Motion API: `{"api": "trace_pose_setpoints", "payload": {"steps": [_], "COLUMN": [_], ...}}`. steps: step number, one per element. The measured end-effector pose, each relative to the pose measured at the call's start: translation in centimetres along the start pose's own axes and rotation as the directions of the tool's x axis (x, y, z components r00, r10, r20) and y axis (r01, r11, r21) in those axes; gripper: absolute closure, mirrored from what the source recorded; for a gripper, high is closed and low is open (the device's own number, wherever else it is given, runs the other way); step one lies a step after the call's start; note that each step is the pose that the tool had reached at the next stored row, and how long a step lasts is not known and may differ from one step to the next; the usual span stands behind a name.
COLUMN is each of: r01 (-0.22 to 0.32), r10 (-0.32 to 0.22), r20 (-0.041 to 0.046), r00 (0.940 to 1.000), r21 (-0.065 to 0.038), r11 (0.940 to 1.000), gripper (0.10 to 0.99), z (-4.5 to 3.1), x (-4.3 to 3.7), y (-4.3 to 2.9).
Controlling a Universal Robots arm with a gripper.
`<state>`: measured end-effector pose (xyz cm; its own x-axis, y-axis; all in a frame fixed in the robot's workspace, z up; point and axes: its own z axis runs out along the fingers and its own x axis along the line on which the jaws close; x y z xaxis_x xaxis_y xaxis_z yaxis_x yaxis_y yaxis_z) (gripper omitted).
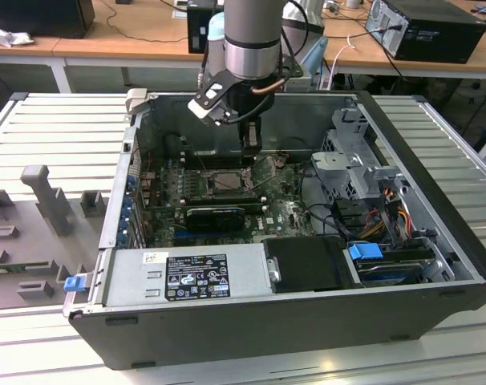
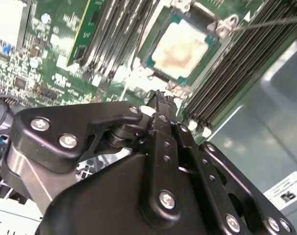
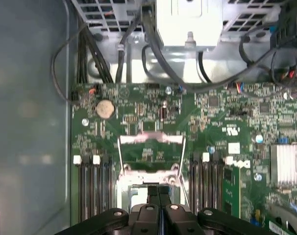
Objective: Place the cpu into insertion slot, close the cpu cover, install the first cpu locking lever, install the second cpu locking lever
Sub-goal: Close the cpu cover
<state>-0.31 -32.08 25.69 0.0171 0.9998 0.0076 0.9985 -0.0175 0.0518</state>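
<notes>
The end effector (image 3: pixel 158 193) hangs inside the open case (image 1: pixel 227 321), its fingers pressed together with nothing between them and their tips close to one edge of the slot (image 2: pixel 213 44). The cpu (image 2: pixel 180 46) lies flat in the slot, pale top bare, on the green board (image 3: pixel 212 117) between rows of black memory slots (image 2: pixel 227 68). The cover (image 3: pixel 151 138) looks tilted up off the cpu. The case sits mid tabletop (image 1: pixel 50 128), with the slot toward its far wall in the exterior view
</notes>
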Motion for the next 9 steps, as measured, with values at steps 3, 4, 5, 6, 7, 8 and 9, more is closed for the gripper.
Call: {"api": "trace_pose_setpoints", "payload": {"steps": [3,4,5,6,7,8,9], "r01": [0.0,0.0,0.0,0.0,0.0,0.0,0.0], "r10": [0.0,0.0,0.0,0.0,0.0,0.0,0.0], "r20": [0.0002,0.0,-0.0002,-0.0002,0.0,0.0001,0.0002], "r00": [1.0,1.0,1.0,1.0,1.0,1.0,1.0], "r21": [0.002,0.004,0.005,0.006,0.006,0.007,0.008], "r11": [1.0,1.0,1.0,1.0,1.0,1.0,1.0], "gripper": [0.98,0.98,0.98,0.98,0.98,0.98,0.98], "z": [0.07,0.11,0.16,0.18,0.19,0.21,0.23], "x": [0.02,0.04,0.06,0.07,0.07,0.08,0.09], "y": [1.27,2.05,2.79,3.08,3.36,3.81,4.22]}}
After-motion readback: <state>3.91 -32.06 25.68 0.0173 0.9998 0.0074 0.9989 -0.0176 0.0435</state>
